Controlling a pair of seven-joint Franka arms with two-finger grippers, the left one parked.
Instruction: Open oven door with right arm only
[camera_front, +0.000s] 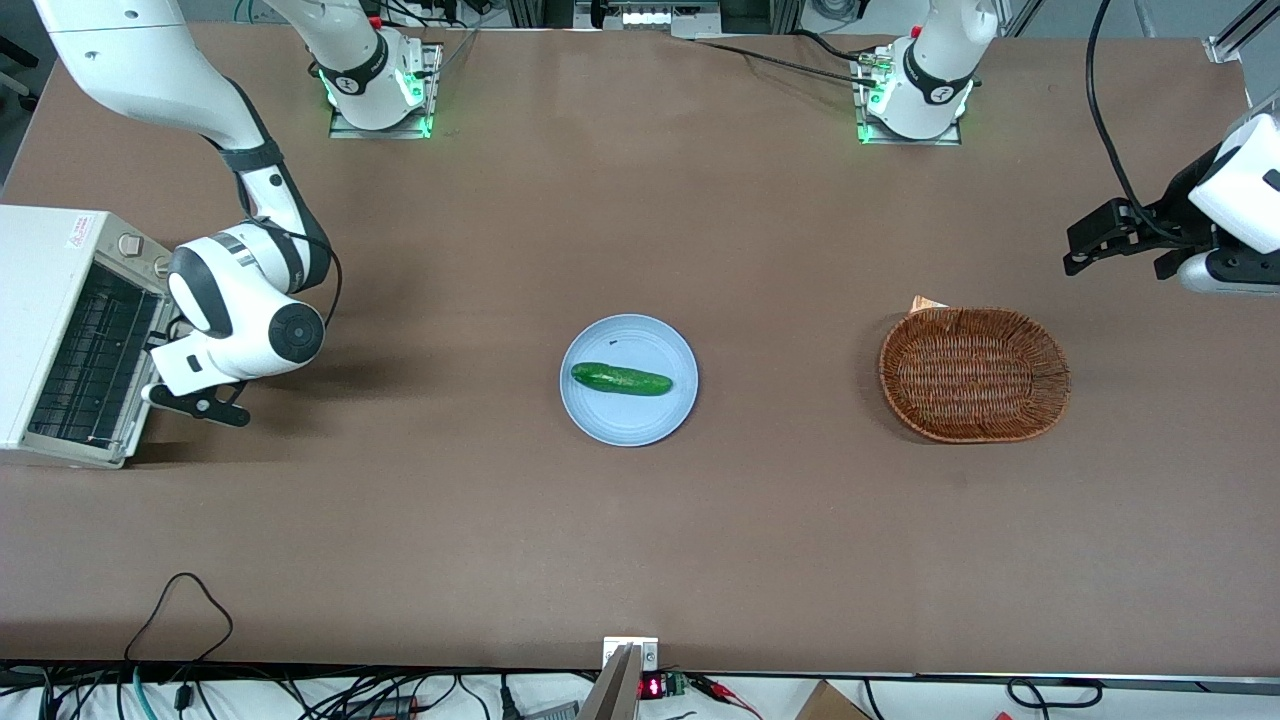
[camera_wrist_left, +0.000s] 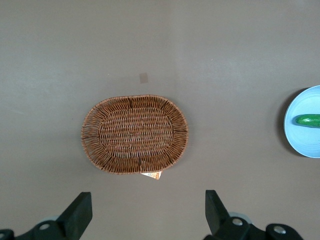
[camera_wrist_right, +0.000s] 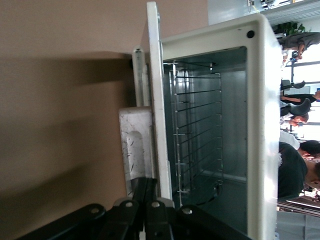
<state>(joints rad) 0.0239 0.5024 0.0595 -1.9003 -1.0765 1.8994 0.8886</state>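
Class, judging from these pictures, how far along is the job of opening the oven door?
Partway: the oven door is partly swung down, exposing the wire rack inside the oven. In hand: the gripper sits at the door's handle. Left: perhaps lowering it a good deal further, then letting go.

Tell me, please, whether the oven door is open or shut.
Open: the oven door is only partway down, baring the wire rack; the tool is at its handle.

No text can be read with confidence. The oven carries a small red-and-white sticker on its top, its print illegible. A small display at the table's near edge glows with red digits, unreadable.
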